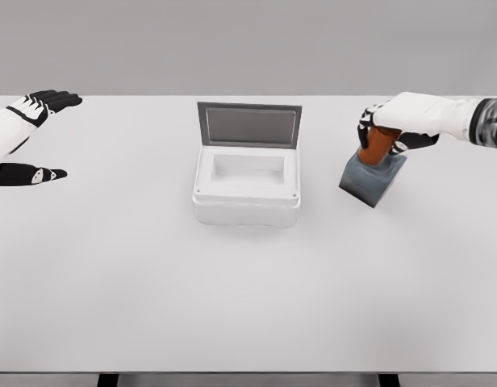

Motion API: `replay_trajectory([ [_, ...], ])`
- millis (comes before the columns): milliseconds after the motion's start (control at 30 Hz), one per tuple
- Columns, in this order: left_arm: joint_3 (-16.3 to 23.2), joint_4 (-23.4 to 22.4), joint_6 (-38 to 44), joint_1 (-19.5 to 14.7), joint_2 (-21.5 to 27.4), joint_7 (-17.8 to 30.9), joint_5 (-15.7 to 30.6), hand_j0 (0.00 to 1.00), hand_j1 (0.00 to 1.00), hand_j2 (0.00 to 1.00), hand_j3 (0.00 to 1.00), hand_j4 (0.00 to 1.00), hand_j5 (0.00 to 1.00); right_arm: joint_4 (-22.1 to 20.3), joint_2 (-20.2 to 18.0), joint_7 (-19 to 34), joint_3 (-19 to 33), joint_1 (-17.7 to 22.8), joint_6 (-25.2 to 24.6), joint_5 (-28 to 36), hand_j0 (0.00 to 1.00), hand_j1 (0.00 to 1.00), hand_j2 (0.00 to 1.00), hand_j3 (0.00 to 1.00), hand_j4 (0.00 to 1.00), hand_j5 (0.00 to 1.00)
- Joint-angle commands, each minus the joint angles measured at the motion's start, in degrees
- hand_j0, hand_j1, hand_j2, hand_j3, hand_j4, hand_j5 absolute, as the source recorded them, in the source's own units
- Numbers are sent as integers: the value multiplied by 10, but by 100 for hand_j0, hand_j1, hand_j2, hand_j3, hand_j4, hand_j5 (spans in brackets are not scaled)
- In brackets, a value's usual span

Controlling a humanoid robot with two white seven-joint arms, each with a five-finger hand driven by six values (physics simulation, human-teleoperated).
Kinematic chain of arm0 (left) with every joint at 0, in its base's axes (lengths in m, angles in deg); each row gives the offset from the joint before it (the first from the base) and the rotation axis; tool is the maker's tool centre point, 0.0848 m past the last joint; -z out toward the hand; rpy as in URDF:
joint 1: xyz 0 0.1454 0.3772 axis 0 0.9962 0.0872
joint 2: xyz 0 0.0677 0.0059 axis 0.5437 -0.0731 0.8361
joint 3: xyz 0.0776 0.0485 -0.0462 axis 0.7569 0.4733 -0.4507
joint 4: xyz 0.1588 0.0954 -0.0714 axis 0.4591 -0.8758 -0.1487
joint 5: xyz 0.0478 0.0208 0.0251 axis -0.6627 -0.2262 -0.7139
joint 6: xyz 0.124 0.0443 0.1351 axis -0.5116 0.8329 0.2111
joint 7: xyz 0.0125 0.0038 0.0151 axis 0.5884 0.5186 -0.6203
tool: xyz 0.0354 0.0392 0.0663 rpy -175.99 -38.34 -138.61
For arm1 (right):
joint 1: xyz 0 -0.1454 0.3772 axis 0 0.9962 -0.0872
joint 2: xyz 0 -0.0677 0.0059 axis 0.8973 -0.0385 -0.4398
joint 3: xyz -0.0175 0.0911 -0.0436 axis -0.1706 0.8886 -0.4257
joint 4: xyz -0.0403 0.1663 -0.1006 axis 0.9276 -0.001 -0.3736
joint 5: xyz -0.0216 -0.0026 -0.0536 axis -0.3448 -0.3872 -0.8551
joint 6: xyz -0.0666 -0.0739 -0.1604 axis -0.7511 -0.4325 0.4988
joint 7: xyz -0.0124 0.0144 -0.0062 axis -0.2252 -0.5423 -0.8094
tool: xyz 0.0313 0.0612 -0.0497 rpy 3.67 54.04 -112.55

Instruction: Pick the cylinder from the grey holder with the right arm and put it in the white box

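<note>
One orange-brown cylinder [378, 145] sits in the tilted grey block holder [371, 179], right of the open white lidded box [247, 189]; the right hand [387, 129] clasps it. Next, I'd judge: lift clear, carry boxward.

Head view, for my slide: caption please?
Right hand grips cylinder in grey holder; white box open at centre.

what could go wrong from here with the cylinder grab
The right hand is wrapped round the orange cylinder while it sits in the grey holder, which looks tilted, so the holder may lift or tip with it. On the way to the white box, the raised lid could get clipped.
</note>
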State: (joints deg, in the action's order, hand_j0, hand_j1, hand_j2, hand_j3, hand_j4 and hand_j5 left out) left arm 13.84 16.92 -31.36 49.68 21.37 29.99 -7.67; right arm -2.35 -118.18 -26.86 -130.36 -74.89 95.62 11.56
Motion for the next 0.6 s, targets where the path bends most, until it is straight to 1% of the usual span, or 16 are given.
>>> replay_trajectory([
  [0,0,0,1,0,0,0,4,100,100,100,100,100,100,-44,-6,0,12,0,10,5,22,22,22,22,22,22],
  [33,0,0,1,0,0,-1,4,100,100,100,100,100,100,-56,-6,0,18,0,21,6,22,22,22,22,22,22],
  [100,1,0,1,0,0,0,4,100,100,100,100,100,100,-76,-4,0,20,0,25,6,22,22,22,22,22,22],
  [167,0,0,1,0,0,0,4,100,100,100,100,100,100,-87,3,0,19,-1,35,6,21,21,21,21,21,21],
  [233,0,0,1,0,0,0,4,100,100,100,100,100,100,-87,17,0,18,-4,37,6,21,21,21,21,21,21],
  [267,1,0,1,0,0,-1,4,100,100,100,100,100,100,-90,35,0,14,-6,37,6,21,21,21,21,21,21],
  [333,1,0,1,0,0,0,4,100,100,100,100,100,100,-94,49,0,8,-18,36,5,21,21,21,21,21,21],
  [433,0,0,1,0,0,0,4,100,100,100,100,100,100,-94,72,0,-21,-38,35,5,21,21,21,21,21,21],
  [567,1,0,1,0,0,0,4,100,100,100,100,100,100,-88,94,0,-42,-58,32,3,21,21,21,21,21,21],
])
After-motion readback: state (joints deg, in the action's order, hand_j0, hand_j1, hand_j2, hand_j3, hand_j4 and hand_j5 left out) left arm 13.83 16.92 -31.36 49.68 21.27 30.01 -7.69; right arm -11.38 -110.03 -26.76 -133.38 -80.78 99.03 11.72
